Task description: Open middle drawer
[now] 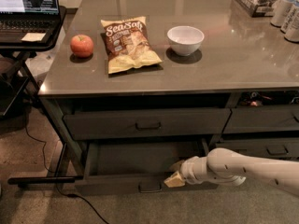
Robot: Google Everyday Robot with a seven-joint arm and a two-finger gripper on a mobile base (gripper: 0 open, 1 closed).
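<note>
In the camera view the middle drawer (140, 158) stands pulled out beneath the table (224, 64); the gripper (174, 179) sits at its front edge, just right of the handle (150, 187); whether it is clamped or spread cannot be told.

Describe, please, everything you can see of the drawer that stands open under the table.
The middle drawer is wide and dark grey, and looks like metal. It has a low flat front with a small dark loop handle at its centre. It stands well open, showing a plain grey tray interior, and sits below the closed, taller-fronted drawer. The claw is at the top edge of its front, just right of the handle; whether they touch cannot be told.
</note>
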